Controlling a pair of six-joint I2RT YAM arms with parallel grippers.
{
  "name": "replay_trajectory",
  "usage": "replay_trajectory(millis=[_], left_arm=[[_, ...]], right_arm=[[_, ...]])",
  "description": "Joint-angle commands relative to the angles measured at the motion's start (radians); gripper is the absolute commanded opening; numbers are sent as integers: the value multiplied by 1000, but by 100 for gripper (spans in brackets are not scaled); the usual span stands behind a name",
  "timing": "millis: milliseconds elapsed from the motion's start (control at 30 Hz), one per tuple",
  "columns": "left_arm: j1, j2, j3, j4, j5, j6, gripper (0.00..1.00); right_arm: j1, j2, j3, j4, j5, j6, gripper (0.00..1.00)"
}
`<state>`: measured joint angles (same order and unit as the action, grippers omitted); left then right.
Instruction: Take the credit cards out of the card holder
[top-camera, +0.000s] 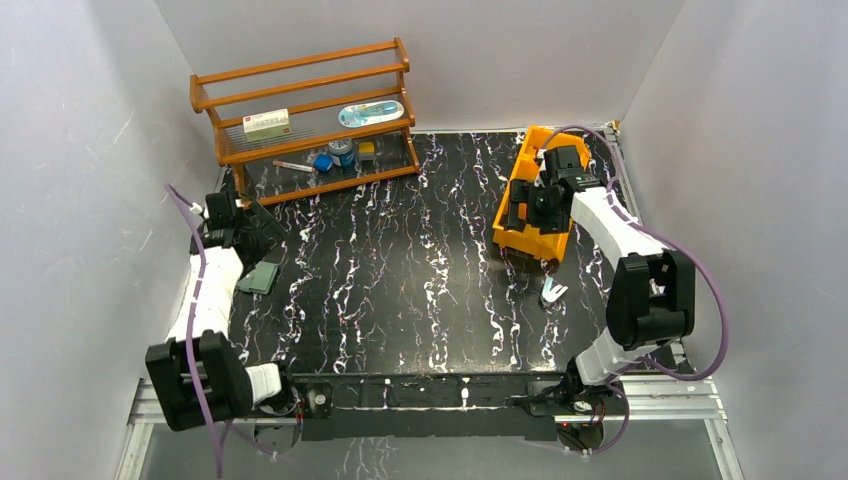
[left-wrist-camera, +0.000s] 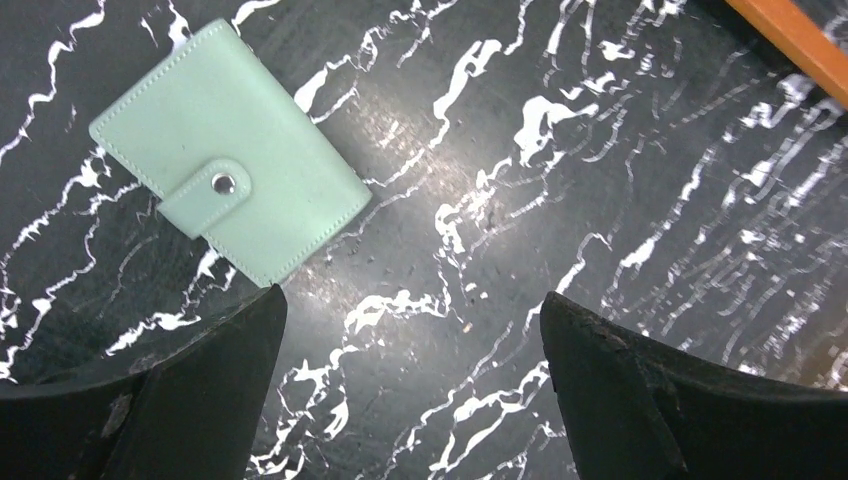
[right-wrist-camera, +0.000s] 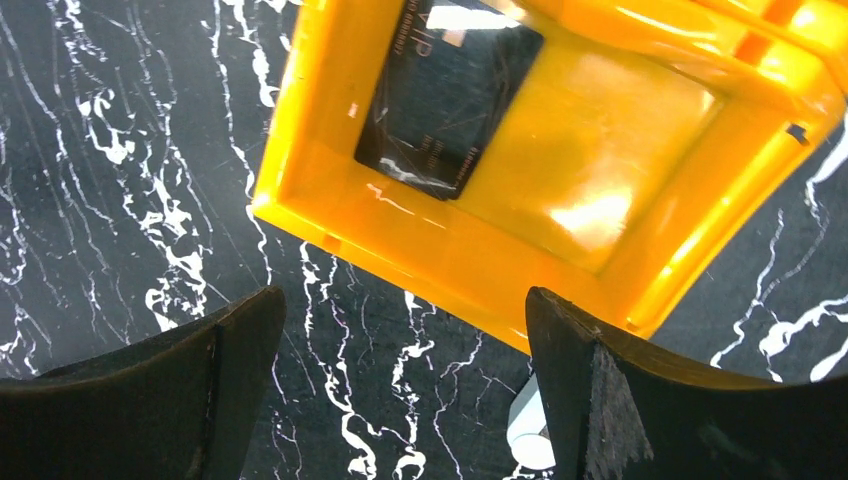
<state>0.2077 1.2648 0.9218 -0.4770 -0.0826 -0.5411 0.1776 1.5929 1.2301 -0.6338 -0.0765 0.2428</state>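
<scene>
The card holder is a pale mint pouch lying flat on the black marbled table, its snap tab fastened. It sits at the table's left side. My left gripper hovers open just beside it, the left fingertip near the holder's lower corner and nothing between the fingers. My right gripper is open over the near edge of the orange bin, holding nothing. One dark glossy credit card lies flat in a bin compartment. Whatever is inside the holder is hidden.
A wooden shelf rack with small items stands at the back left; its foot shows in the left wrist view. A small white object lies on the table in front of the orange bin. White walls enclose the table.
</scene>
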Motion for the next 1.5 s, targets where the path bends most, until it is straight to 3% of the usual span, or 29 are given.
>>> replay_trajectory(millis=[0, 400, 767, 1133, 1300, 1467], left_arm=[[6, -130, -41, -32, 85, -38, 98], [6, -210, -74, -62, 225, -47, 98], [5, -226, -85, -69, 238, -49, 98], [5, -235, -100, -81, 193, -57, 98], [6, -232, -103, -83, 189, -51, 98], [6, -229, -103, -82, 132, -49, 98]], right_arm=[[-3, 16, 59, 26, -99, -78, 98], [63, 106, 93, -54, -142, -79, 98], [316, 236, 217, -58, -31, 4, 98], [518, 511, 572, -100, 4, 133, 98], [570, 654, 796, -172, 23, 149, 98], [600, 722, 904, -162, -6, 190, 98]])
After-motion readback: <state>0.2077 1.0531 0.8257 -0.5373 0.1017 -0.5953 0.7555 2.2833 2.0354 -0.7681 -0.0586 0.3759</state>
